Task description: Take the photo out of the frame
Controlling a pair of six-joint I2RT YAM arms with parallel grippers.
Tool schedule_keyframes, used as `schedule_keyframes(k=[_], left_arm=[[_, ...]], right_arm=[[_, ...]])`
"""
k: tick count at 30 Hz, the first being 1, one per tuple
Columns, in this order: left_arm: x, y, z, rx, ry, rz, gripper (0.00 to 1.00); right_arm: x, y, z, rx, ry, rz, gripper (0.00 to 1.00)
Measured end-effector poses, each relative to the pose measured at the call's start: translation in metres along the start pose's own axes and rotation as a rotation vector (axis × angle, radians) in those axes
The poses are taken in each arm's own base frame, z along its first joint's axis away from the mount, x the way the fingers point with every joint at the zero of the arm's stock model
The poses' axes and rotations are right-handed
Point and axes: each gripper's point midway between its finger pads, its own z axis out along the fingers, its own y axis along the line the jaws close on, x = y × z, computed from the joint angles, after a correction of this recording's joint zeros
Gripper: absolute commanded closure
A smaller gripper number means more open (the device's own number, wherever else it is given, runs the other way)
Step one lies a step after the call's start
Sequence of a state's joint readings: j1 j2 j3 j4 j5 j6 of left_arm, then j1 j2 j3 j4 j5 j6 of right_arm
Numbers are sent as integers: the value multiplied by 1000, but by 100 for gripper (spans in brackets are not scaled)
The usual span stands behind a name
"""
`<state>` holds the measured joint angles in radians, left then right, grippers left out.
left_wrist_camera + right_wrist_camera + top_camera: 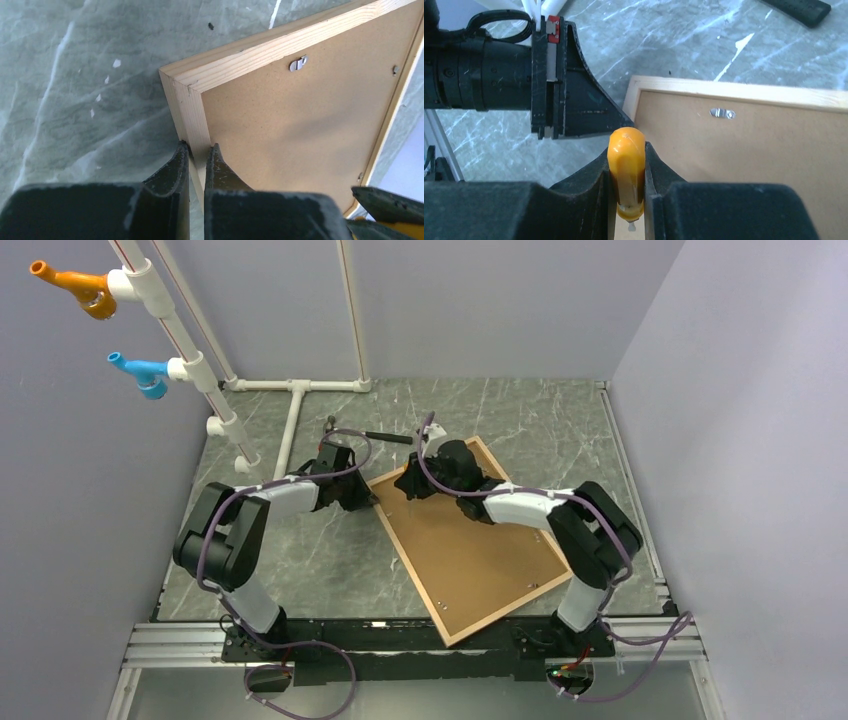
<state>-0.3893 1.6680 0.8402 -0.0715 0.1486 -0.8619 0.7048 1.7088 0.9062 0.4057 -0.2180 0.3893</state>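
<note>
Frame (240, 55) face-down on table (300, 570); photo (300, 130) seated inside, brown back up. Left claw (198, 150) pinches rail near 9 o'clock corner. Right claw (626, 150) clamps yellow tool (625, 170). Clips turned clear of the rails; removal looks barely begun.

The frame (192, 107) is pale bare wood, matt, with visible grain. The photo (300, 130) shows a brown matt fibreboard back with shiny metal clips (298, 63). The bench (75, 100) is smooth marbled grey. The yellow handle (626, 160) is glossy plastic.
</note>
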Motion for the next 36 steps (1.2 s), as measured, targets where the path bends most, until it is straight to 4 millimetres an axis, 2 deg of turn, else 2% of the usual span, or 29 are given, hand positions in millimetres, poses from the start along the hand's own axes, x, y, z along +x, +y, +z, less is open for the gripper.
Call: schedule_keyframes(k=[6,15,19,23,36], left_arm=[[-3,-6,4,70,21,-4,100],[-3,-7,5,116,17,-6,100],[-3,-7,5,135,12,-10,100],[-3,-7,5,146,12,-13,100],[-4,-9,7,173,6,-20,100]], right_arm=[[-1,-3,27,-9,15,6,100],[1,-5,52,-18,30,26,100],[8,-10,63,-13,47,36,100],[13,-12,69,-18,60,41,100],[7,-7,77,-41,49,48,100]])
